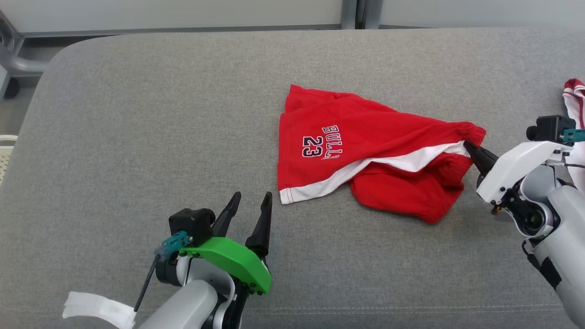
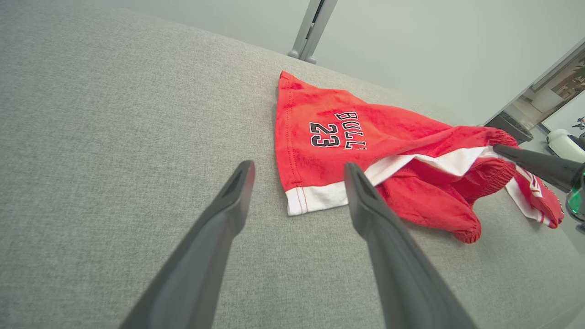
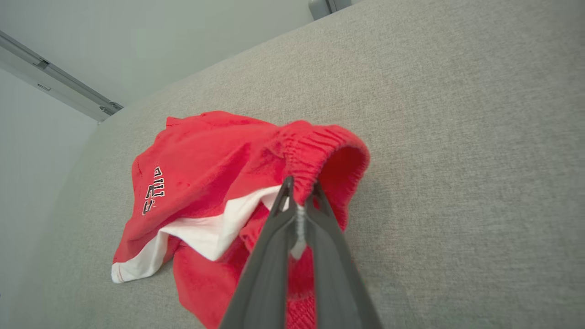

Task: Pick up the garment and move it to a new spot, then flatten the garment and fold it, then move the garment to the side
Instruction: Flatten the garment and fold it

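Right gripper point(image 1: 469, 147) is pinched tight on the elastic waistband of the red shorts point(image 1: 356, 151). It holds that end slightly raised while the rest of the cloth rests on the grey cushion point(image 1: 137, 137), right of its middle and about midway between the far and near edges. Left gripper point(image 1: 252, 196) hangs with its jaws spread and nothing in them, nearer the front edge and just short of the white-trimmed leg hem.

From where I stand the job looks barely begun. The shorts are bunched, one leg tucked under the other, neither flattened nor folded. I'd say the pick-up or a straightening pull is in hand; flattening, folding and setting aside all remain. Another red-and-white garment point(image 1: 574, 93) lies at the cushion's right edge.
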Controlling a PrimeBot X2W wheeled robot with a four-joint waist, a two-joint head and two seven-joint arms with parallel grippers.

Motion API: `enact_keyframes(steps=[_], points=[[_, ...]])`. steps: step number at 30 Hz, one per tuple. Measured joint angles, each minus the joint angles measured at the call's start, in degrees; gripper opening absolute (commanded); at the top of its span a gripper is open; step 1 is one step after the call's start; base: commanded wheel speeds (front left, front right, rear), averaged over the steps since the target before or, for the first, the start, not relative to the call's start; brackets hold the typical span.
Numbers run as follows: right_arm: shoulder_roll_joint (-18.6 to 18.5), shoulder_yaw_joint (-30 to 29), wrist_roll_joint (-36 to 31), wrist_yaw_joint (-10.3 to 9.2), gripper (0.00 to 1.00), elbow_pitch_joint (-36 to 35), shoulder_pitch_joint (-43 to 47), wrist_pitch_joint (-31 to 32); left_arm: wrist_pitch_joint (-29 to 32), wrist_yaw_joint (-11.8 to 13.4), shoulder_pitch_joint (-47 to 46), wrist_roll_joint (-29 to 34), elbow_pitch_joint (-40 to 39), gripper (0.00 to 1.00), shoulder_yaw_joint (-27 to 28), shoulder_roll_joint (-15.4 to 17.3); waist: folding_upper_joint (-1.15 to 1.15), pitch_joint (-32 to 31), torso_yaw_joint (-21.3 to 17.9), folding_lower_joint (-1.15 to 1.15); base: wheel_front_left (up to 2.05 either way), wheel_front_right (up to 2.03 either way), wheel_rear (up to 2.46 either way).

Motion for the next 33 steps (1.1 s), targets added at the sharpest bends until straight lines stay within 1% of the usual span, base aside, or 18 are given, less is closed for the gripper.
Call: enact_keyframes(steps=[5, 13, 17, 18, 19, 20, 21, 24, 29, 33], points=[[-2.9, 1.9, 0.9, 0.00, 0.00, 1.7, -0.3, 0.1, 0.2, -0.3, -0.5, 0.2, 0.5, 1.00, -0.4, -0.3, 0.00, 1.4, 0.5, 0.00, 0.00, 0.00, 0.00], [-6.7, 5.8, 2.9, 0.00, 0.00, 1.5, -0.3, -0.1, 0.2, -0.5, -0.8, 0.3, 1.1, 1.00, -0.8, -0.5, 0.00, 2.1, -0.1, 0.00, 0.00, 0.00, 0.00], [-7.7, 7.2, 3.4, 0.00, 0.00, 1.4, -0.6, -0.4, 0.3, -0.6, -0.9, 0.3, 1.3, 1.00, -1.1, -0.5, 0.00, 2.1, -0.5, 0.00, 0.00, 0.00, 0.00], [-8.1, 7.6, 3.7, 0.00, 0.12, 1.3, -0.9, -0.5, 0.5, -0.8, -0.9, 0.3, 1.5, 1.00, -1.2, -0.5, 0.00, 2.1, -0.7, 0.00, 0.00, 0.00, 0.00], [-8.3, 8.0, 4.2, 0.00, 0.44, 1.2, -1.1, -0.6, 0.5, -0.9, -0.9, 0.3, 1.6, 1.00, -1.3, -0.6, 0.00, 2.1, -0.9, 0.00, 0.00, 0.00, 0.00], [-8.5, 8.3, 4.6, 0.00, 0.87, 1.1, -1.3, -0.7, 0.6, -0.9, -0.9, 0.3, 1.8, 1.00, -1.4, -0.7, 0.00, 2.0, -1.1, 0.00, 0.00, 0.00, 0.00], [-8.6, 8.8, 4.8, 0.00, 1.00, 0.9, -1.3, -0.9, 0.7, -1.0, -0.9, 0.2, 2.1, 1.00, -1.5, -0.7, 0.00, 2.0, -1.4, 0.00, 0.00, 0.00, 0.00], [-9.2, 10.5, 5.4, 0.00, 1.00, -0.4, -1.3, -1.3, 1.1, -1.3, -0.9, 0.2, 3.1, 1.00, -1.7, -0.9, 0.00, 1.7, -2.3, 0.00, 0.00, 0.00, 0.00], [-12.4, 12.0, 7.1, 0.00, 1.00, -3.7, 0.4, -2.8, 1.3, -1.8, -0.9, -0.4, 5.0, 1.00, -1.9, -1.6, 0.00, 1.0, -4.0, 0.00, 0.00, 0.00, 0.00], [-14.0, 12.9, 8.4, 0.00, 1.00, -6.2, 3.0, -5.0, 1.3, -2.3, -0.9, -1.4, 6.7, 1.00, -1.6, -2.1, 0.00, 0.6, -5.8, 0.00, 0.00, 0.00, 0.00]])
